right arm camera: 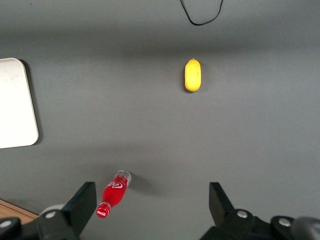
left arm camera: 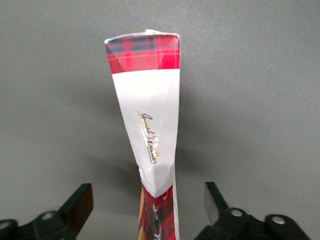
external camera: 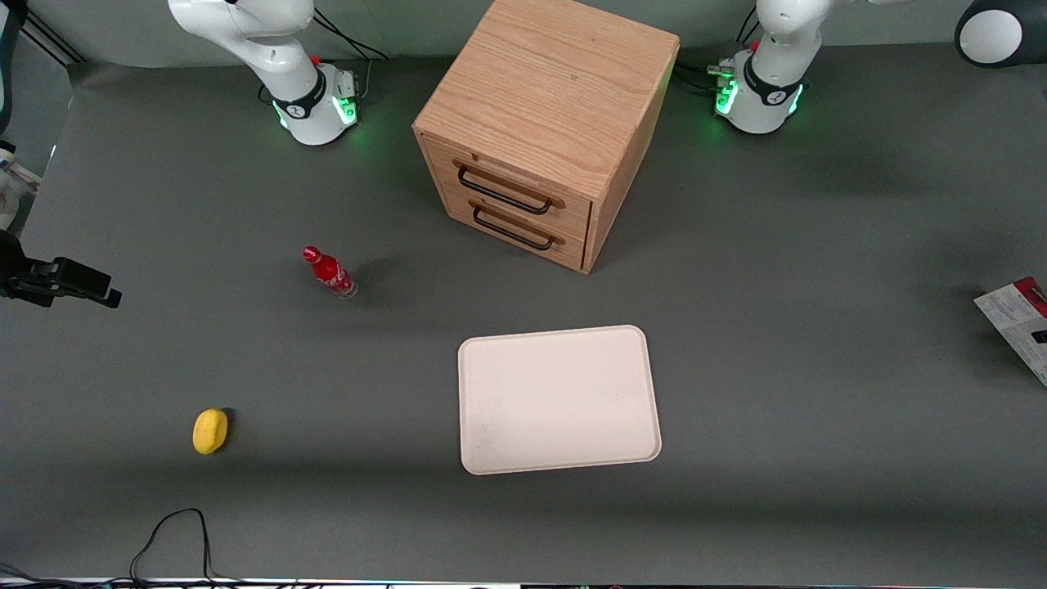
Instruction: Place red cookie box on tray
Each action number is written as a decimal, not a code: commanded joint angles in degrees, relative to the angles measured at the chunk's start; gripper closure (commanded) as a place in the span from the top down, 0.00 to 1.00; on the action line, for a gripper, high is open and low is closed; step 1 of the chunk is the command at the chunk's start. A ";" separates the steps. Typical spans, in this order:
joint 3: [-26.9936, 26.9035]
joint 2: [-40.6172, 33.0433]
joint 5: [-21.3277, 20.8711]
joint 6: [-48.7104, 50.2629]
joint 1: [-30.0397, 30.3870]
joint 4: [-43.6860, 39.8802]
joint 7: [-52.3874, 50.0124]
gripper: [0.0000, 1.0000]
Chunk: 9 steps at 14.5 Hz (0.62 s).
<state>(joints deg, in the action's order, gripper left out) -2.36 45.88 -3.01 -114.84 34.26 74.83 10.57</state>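
The wooden cabinet (external camera: 544, 123) with its 2 drawers stands largest, farther from the front camera than the tray (external camera: 559, 399), which lies flat and bare in the middle of the table. Plenty of open grey surface surrounds the tray on every side, so an approach from the working arm's end looks unobstructed. Out at that end, right at the picture's edge, sits the red cookie box (external camera: 1018, 322), well apart from the tray and partly cut off from view. In the left wrist view the red cookie box (left arm camera: 150, 115) appears edge-on, thin and tartan-trimmed, running down between the gripper (left arm camera: 149, 207), whose jaws are spread wide with clear gaps on both sides, nothing clamped. It looks light and fairly stiff, but a thin carton could crush or twist, so pinching across the narrow thickness near the middle seems wisest. The small cola bottle (external camera: 330, 272) and yellow lemon (external camera: 210, 431) sit toward the parked arm's end, out of the way.
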 commanded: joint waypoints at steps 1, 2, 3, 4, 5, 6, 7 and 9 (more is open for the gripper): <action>0.34 -0.17 -0.68 -0.21 0.37 0.58 2.33 0.00; 0.34 -0.17 -0.25 -0.56 0.45 0.66 4.88 0.00; 0.34 -0.17 -0.07 -0.65 0.72 0.67 6.73 0.00; 0.34 -0.17 -0.15 -0.65 0.72 0.67 6.92 0.00; 0.34 -0.17 -0.33 -0.74 0.72 0.67 6.92 0.00; 0.34 -0.17 -0.33 -0.65 0.72 0.67 6.92 0.00; 0.34 -0.09 -0.42 -0.65 0.63 0.67 6.92 0.00; 0.34 0.09 -0.50 -0.65 0.63 0.67 6.92 0.00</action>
<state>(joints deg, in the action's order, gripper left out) -2.32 45.98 -3.03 -114.85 34.55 75.15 16.51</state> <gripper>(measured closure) 0.974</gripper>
